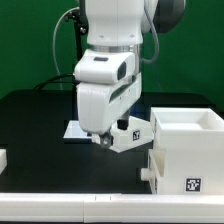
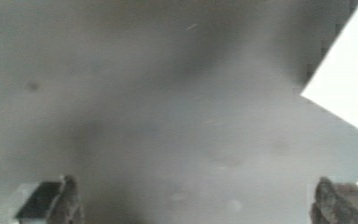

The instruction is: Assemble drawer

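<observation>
A white open-topped drawer box with a marker tag on its front stands at the exterior view's right. A small white drawer with a tag lies tilted just left of the box, against its near corner. My gripper hangs low right beside that drawer's left end. In the wrist view the gripper has its two fingers far apart with only a blurred grey surface between them, and a white corner shows at one side. The jaws are open and hold nothing.
The marker board lies on the black table behind the gripper. A small white part sits at the exterior view's left edge. The table's white front edge runs along the bottom.
</observation>
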You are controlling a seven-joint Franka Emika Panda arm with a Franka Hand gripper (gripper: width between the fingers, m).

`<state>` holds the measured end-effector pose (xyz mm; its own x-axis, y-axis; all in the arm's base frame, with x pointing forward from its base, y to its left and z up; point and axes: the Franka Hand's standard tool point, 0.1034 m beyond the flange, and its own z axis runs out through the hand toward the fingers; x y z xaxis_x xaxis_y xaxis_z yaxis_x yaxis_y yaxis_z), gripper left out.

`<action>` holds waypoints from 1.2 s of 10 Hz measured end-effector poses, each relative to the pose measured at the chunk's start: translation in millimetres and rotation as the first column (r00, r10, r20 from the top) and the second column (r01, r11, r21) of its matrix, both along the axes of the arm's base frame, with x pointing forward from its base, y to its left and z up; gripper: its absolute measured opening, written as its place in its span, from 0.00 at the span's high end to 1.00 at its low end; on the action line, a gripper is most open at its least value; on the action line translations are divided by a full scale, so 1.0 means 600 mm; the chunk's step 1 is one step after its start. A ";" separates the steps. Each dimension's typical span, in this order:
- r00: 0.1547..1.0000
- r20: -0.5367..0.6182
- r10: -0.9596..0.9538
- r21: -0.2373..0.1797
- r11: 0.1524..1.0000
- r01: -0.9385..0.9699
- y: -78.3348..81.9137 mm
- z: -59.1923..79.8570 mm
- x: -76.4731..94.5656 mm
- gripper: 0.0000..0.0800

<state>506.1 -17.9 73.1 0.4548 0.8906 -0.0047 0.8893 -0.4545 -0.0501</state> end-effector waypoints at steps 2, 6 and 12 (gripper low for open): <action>0.997 0.002 -0.081 -0.025 0.996 0.081 0.012 0.057 -0.027 0.19; 0.998 0.000 -0.066 -0.019 0.998 0.066 0.010 0.041 -0.025 0.19; 0.965 -0.008 -0.263 -0.037 0.964 0.263 0.046 0.054 -0.107 0.19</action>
<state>441.7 9.9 105.2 0.6728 0.7387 -0.0411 0.7376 -0.6740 -0.0406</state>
